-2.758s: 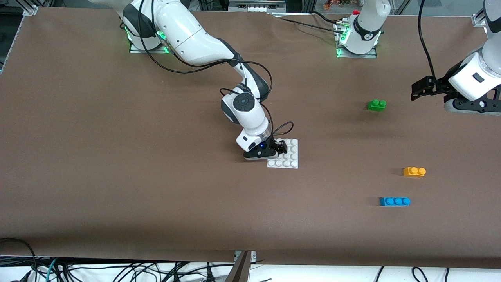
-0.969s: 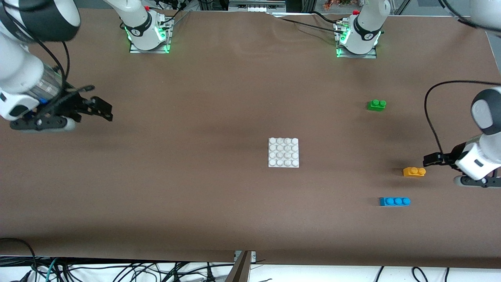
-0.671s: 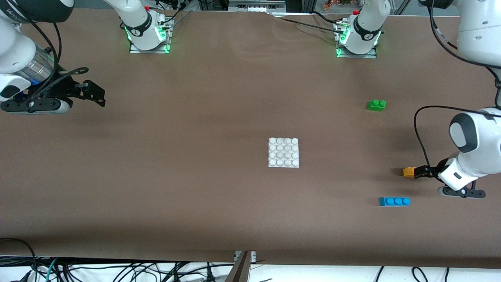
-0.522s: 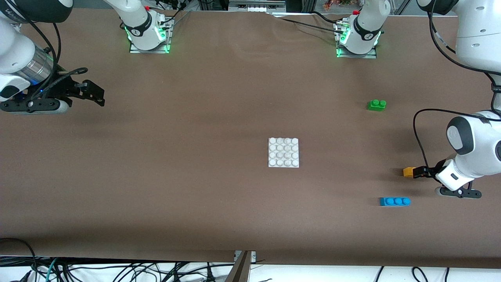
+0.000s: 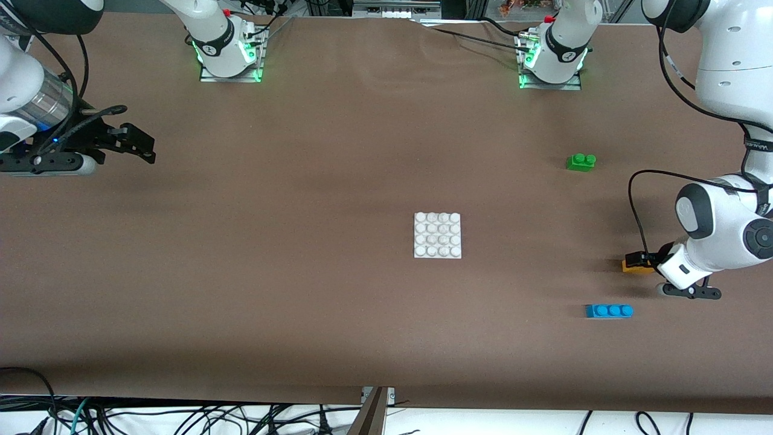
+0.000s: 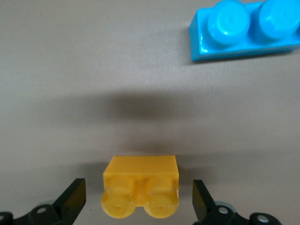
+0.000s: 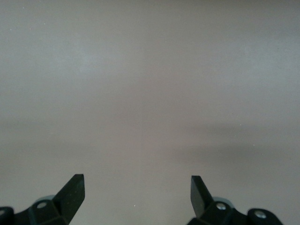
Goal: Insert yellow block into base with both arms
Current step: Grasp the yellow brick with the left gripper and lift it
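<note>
Left gripper: low at the yellow block, near the table edge at the left arm's end. Jaws spread wide, one finger on each side of the block, gaps visible on both sides in the left wrist view; nothing gripped. Block sits on the table, two studs up, between the fingertips.

Left arm: comes in from that end of the table, wrist bent down, black cable looping above it.

Blue brick: three studs, flat on the table, near the yellow block and nearer to the front camera. Its end also shows in the left wrist view.

Green brick: two studs, on the table, farther from the front camera than the yellow block, well apart from it.

Base: white studded square, flat near the table's middle, well apart from all three bricks; no brick on it.

Right gripper: above bare table near the edge at the right arm's end, well apart from the base. Jaws spread wide and empty; the right wrist view shows only its two fingertips and brown tabletop.

Right arm: waiting at that end, black cables trailing over the wrist.

Arm bases: two, lit green, along the table edge farthest from the front camera.
</note>
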### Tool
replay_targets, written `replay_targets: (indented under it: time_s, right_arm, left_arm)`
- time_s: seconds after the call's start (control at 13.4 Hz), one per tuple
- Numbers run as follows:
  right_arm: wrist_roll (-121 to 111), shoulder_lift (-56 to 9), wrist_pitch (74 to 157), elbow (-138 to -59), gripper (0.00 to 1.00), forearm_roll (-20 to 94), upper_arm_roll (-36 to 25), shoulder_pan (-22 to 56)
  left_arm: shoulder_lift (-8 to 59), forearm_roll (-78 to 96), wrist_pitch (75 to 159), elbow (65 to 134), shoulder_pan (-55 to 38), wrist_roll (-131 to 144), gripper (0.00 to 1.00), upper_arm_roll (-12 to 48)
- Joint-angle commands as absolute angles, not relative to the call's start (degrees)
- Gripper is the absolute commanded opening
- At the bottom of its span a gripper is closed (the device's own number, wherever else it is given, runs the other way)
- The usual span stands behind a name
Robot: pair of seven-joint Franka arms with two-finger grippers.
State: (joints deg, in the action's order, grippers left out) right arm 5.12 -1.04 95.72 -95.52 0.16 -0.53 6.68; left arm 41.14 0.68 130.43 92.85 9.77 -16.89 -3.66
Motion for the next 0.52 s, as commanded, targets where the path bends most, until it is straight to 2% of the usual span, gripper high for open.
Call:
replay_targets:
  time_s: [0.0, 0.07, 0.15, 0.22, 0.3, 0.45]
  right_arm:
    - [4.6, -1.8, 94.1, -93.5, 1.0, -2.4, 0.0, 6.2]
    - [4.3, -1.8, 94.0, -93.1, 1.0, -3.8, 0.0, 6.3]
    - [4.4, -1.8, 93.9, -93.1, 1.0, -4.6, 0.1, 6.4]
    - [4.6, -1.9, 93.4, -93.1, 1.0, -4.7, 0.2, 6.5]
    - [4.8, -2.3, 93.5, -92.8, 1.0, -4.0, 0.1, 6.4]
    - [4.7, -3.5, 93.9, -91.9, 1.0, -4.0, 0.1, 6.2]
  left_arm:
    - [42.4, 2.2, 133.8, 94.2, 10.0, -18.3, 1.0, -3.5]
    - [42.8, 2.2, 134.7, 94.2, 9.9, -18.3, 1.0, -3.5]
    - [42.9, 2.1, 134.8, 94.1, 9.8, -18.3, 0.8, -3.5]
    - [42.8, 2.0, 134.8, 94.0, 9.7, -18.3, 0.53, -3.5]
    - [42.6, 2.0, 134.7, 93.8, 9.6, -18.3, 0.33, -3.5]
    - [42.3, 2.0, 134.4, 93.7, 9.6, -18.3, 0.17, -3.5]
